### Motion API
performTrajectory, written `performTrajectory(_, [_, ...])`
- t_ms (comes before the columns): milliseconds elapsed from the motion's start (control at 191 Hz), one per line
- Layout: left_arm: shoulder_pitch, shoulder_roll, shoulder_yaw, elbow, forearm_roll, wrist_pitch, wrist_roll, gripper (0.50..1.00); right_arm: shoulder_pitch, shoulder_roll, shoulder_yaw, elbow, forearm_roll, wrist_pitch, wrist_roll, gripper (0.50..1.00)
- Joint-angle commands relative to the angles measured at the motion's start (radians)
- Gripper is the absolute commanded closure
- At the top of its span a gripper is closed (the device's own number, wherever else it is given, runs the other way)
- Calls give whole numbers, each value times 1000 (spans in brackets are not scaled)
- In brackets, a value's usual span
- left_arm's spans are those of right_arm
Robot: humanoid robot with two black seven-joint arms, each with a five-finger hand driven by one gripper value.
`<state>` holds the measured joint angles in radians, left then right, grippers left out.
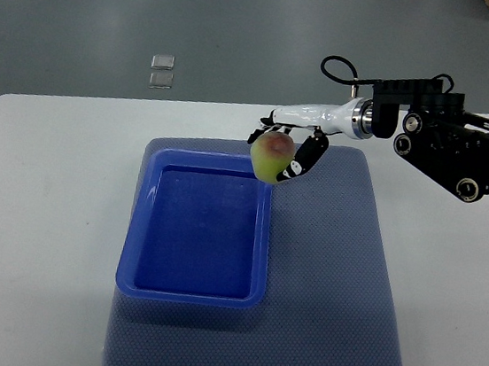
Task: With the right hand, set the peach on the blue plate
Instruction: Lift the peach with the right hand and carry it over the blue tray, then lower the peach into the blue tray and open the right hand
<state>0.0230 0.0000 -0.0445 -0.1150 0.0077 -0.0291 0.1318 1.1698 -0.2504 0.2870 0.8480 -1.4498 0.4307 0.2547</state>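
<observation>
A yellow-green peach [271, 157] with a reddish top is held in my right hand [284, 149], whose fingers [306, 157] are curled around it. The hand holds the peach in the air over the far right corner of the blue plate [139, 258], a deep rectangular blue tray that holds nothing inside. My right arm [463, 147] comes in from the right edge. My left arm does not show.
The tray sits on a blue-grey mat [340, 275] on a white table [36, 211]. Two small clear squares [162, 70] lie on the grey floor beyond the table's far edge.
</observation>
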Motion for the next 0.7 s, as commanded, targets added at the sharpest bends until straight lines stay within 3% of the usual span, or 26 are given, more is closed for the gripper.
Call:
performTrajectory(0, [0, 0, 0, 0, 0, 0, 0, 500, 16, 74, -5, 0, -6, 0, -2, 826])
performTrajectory(199, [0, 0, 0, 0, 0, 0, 0, 500, 39, 191, -103, -21, -23, -1, -6, 801])
performTrajectory(430, [0, 0, 0, 0, 0, 0, 0, 500, 2, 224, -126, -43, -26, -9, -8, 722])
performTrajectory(587, [0, 0, 0, 0, 0, 0, 0, 500, -10, 223, -149, -43, -37, -9, -9, 709])
performTrajectory(697, [0, 0, 0, 0, 0, 0, 0, 500, -10, 221, -147, -43, -37, -12, -8, 632])
